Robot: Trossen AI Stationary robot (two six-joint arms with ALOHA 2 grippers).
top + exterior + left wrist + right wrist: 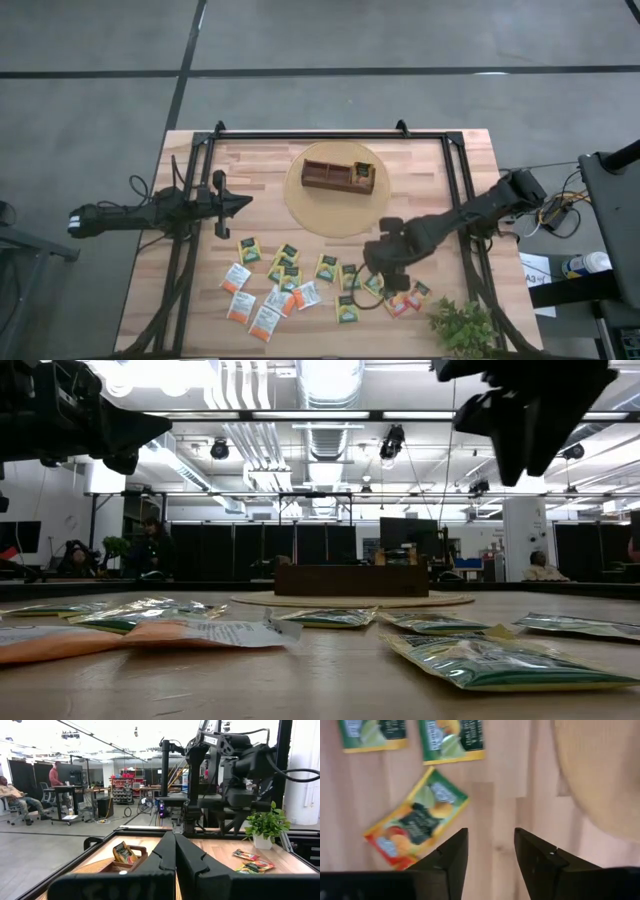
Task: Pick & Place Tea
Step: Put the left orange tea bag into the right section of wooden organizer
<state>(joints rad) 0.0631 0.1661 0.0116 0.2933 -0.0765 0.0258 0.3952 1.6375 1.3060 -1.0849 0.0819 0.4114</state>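
Several small flat tea packets [290,280] lie scattered on the near half of the wooden table; they are white-and-orange, yellow-green with a dark panel, and orange-red. The brown wooden tray [338,175] stands on a round mat [300,205] at the far middle, with one packet [124,854] in a compartment. My right gripper [372,268] hangs open above the packets, pointing down; below it lie bare wood and a yellow-green packet [417,825] to one side. My left gripper [240,203] is shut and empty, above the table's left side, pointing at the tray.
A small potted plant [462,325] stands at the near right corner. A black frame [455,200] runs along the table's sides and far edge. Bare wood lies between the mat and the packets [300,240]. People sit in the room beyond the table.
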